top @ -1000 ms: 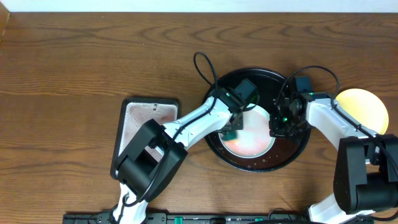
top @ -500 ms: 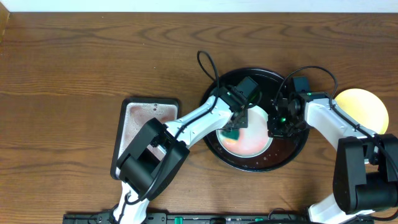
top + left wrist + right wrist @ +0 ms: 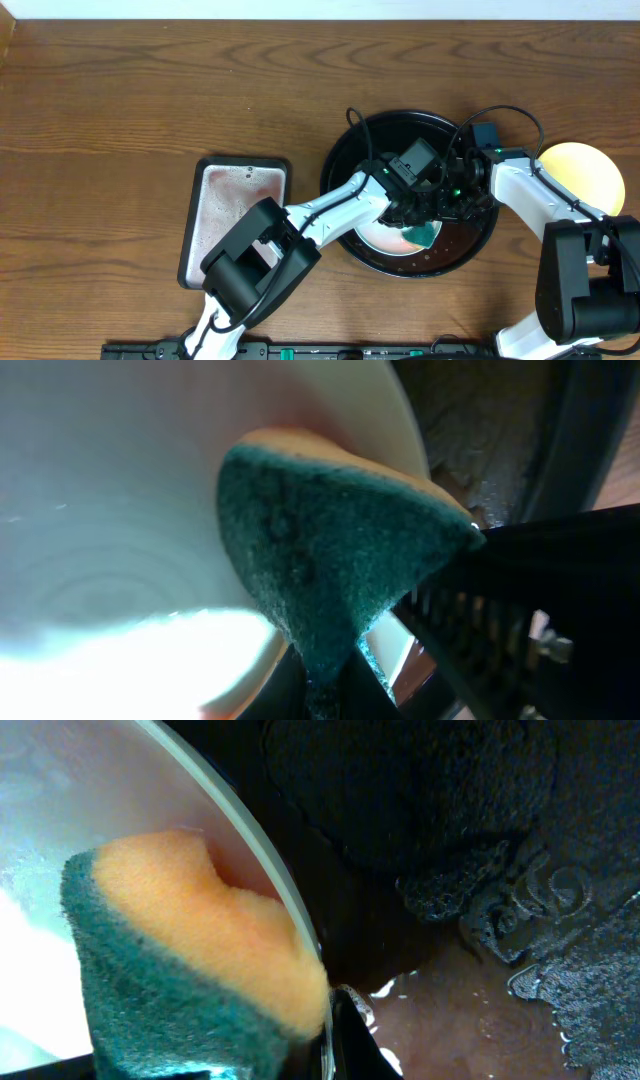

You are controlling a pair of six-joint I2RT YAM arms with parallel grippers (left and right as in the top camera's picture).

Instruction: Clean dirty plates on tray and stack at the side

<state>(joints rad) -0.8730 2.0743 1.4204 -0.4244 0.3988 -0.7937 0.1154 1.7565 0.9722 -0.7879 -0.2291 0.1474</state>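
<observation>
Green sponge (image 3: 340, 550) clamped in left claw (image 3: 418, 222), pressed on pale plate (image 3: 380, 236), right claw (image 3: 445, 205) pinching its rim, black tray (image 3: 470, 245) beneath.

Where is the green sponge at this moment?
Overhead, the green sponge is in the left gripper, pressed on the right edge of the pale plate inside the black tray, just left of the right gripper.

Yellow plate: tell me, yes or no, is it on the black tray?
No, the yellow plate lies on the table beside the black tray.
</observation>
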